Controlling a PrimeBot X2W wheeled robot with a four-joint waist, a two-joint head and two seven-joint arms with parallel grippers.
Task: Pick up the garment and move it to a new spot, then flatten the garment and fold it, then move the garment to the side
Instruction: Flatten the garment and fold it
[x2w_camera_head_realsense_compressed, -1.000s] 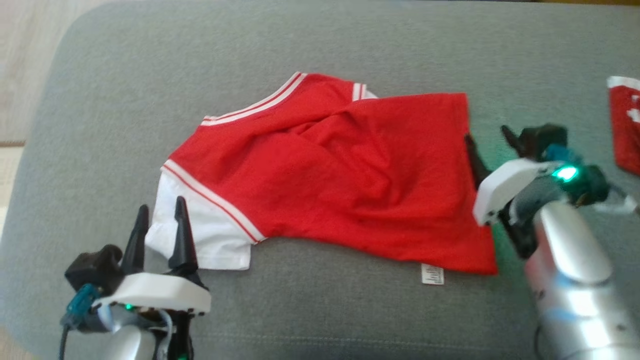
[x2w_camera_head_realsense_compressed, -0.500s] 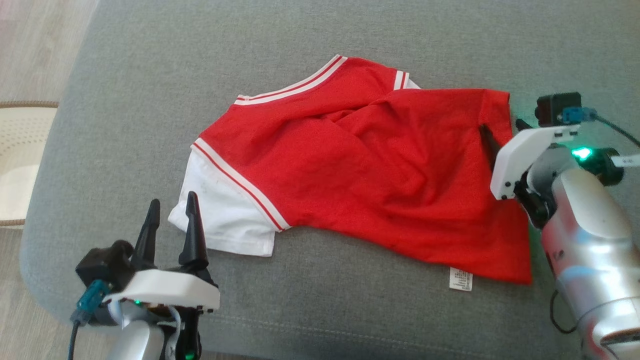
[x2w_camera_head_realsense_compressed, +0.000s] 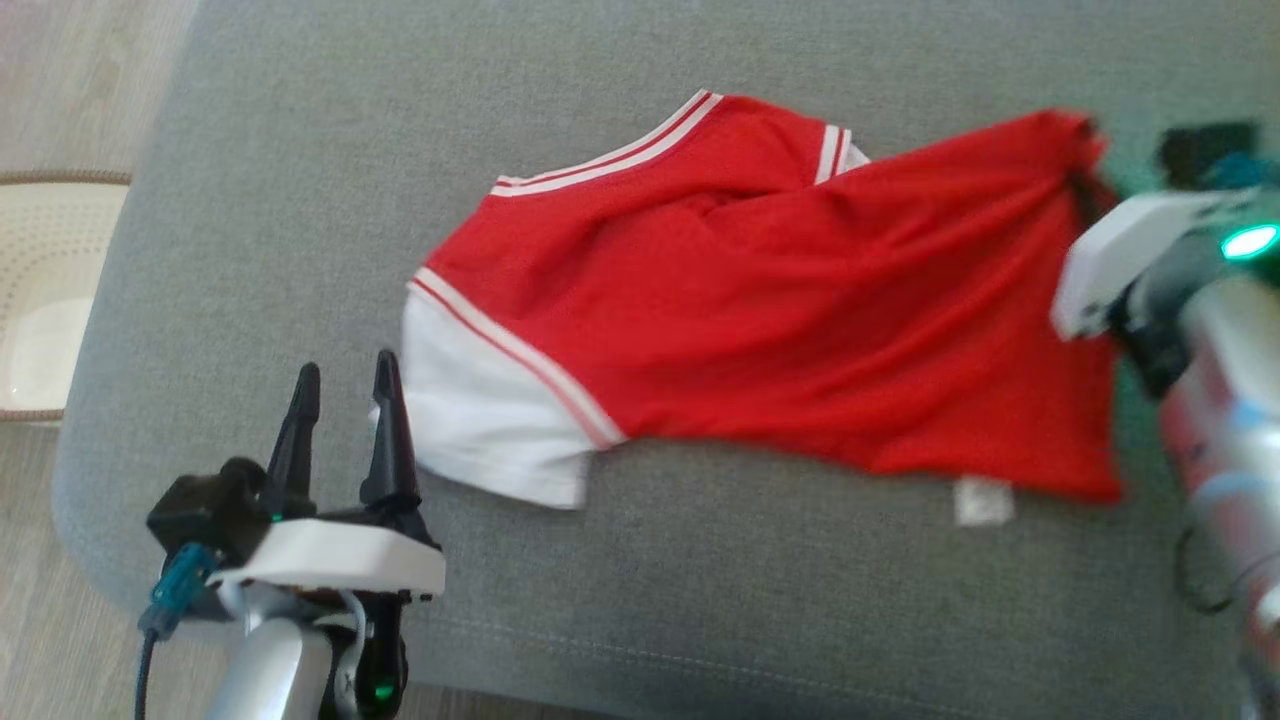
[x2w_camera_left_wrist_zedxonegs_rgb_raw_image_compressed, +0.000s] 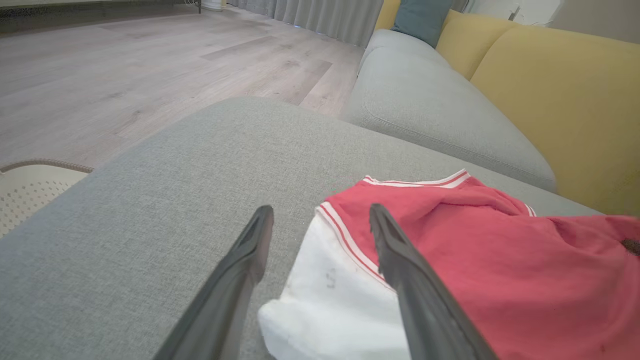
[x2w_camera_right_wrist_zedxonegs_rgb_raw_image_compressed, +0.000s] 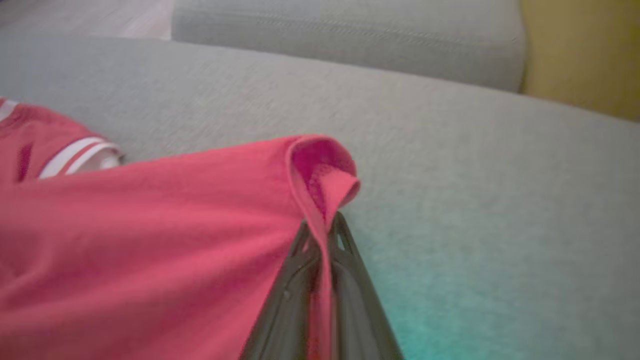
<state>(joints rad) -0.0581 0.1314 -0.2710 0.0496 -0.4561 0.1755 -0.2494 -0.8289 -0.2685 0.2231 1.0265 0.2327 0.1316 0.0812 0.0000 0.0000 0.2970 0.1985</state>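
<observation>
Two pincers share the work: our right pincer (x2w_camera_right_wrist_zedxonegs_rgb_raw_image_compressed: 322, 227) is clamped on the hem corner of the red garment (x2w_camera_head_realsense_compressed: 760, 300), presumably to drag it along the sofa (x2w_camera_head_realsense_compressed: 700, 620), while our left pincer (x2w_camera_head_realsense_compressed: 345, 390) hovers wide open just short of the white sleeve (x2w_camera_head_realsense_compressed: 480, 430).

Soft, even daylight, bright, no hard shadows. Head view: right side motion-blurred, red fabric garment with white trim (x2w_camera_head_realsense_compressed: 760, 310) smeared toward far corner, green indicator lamp (x2w_camera_head_realsense_compressed: 1250, 242) flaring. Right wrist view: whole frame soft, teal-green cast on grey woven sofa cushion (x2w_camera_right_wrist_zedxonegs_rgb_raw_image_compressed: 475, 200). Left wrist view crisp.
</observation>
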